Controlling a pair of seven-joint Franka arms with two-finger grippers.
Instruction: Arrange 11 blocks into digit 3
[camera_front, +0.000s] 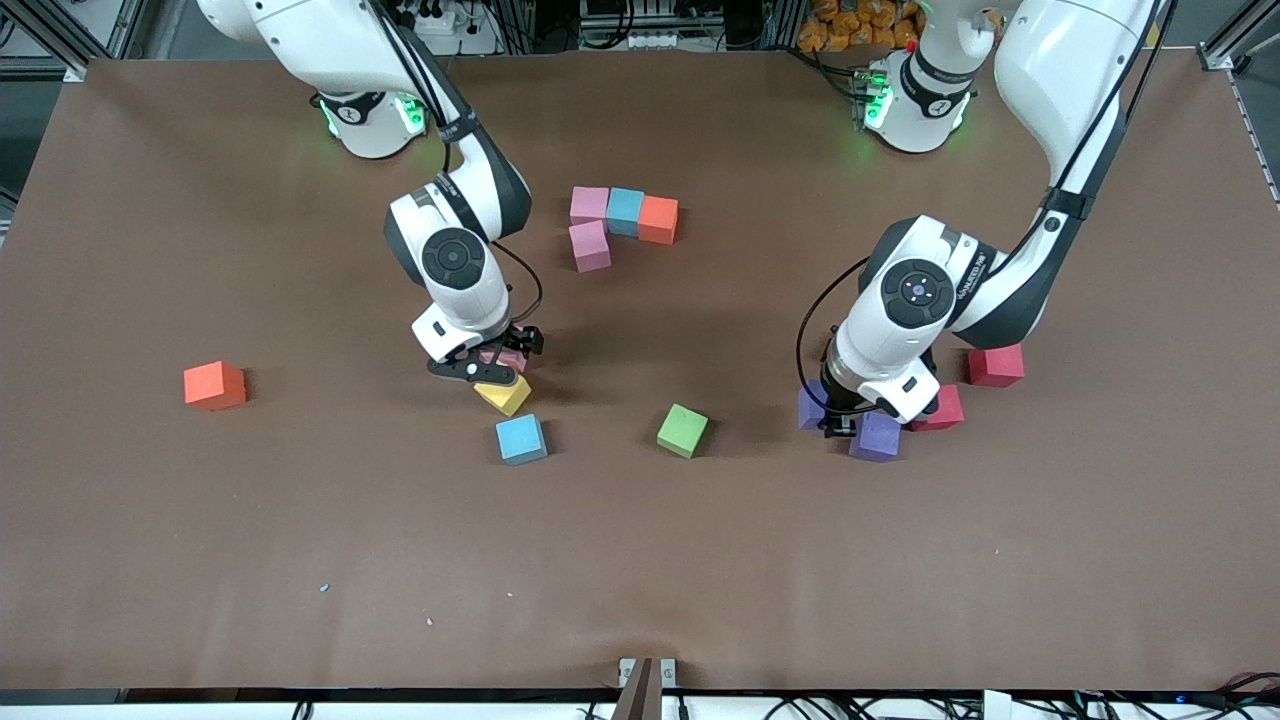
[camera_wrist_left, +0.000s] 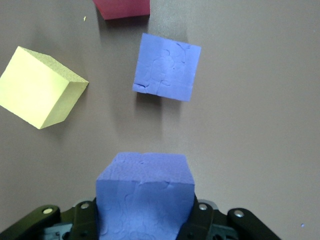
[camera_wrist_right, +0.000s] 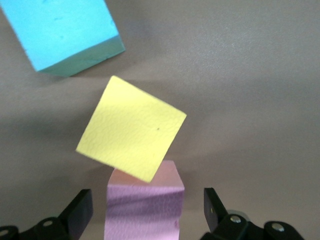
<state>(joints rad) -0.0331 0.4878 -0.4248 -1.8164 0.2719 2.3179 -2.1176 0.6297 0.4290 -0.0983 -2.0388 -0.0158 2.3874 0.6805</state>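
My left gripper (camera_wrist_left: 145, 215) is shut on a purple block (camera_wrist_left: 145, 192). In the front view it (camera_front: 838, 420) is held well above the table. A second purple block (camera_wrist_left: 167, 66) and a yellow one (camera_wrist_left: 40, 87) lie just ahead of it. My right gripper (camera_wrist_right: 146, 212) (camera_front: 490, 365) is open and straddles a pink block (camera_wrist_right: 145, 205) with gaps on both sides. A yellow block (camera_wrist_right: 131, 128) (camera_front: 503, 393), turned at an angle, lies against the pink one. Pink (camera_front: 589, 205), blue (camera_front: 626, 210) and orange (camera_front: 657, 219) blocks form a touching row, with a pink block (camera_front: 589, 246) under its end.
A blue block (camera_front: 521, 439) and a green block (camera_front: 682, 430) lie nearer the front camera. An orange-red cube (camera_front: 214, 385) sits alone toward the right arm's end. Two red cubes (camera_front: 995, 365) (camera_front: 940, 408) lie beside the left gripper.
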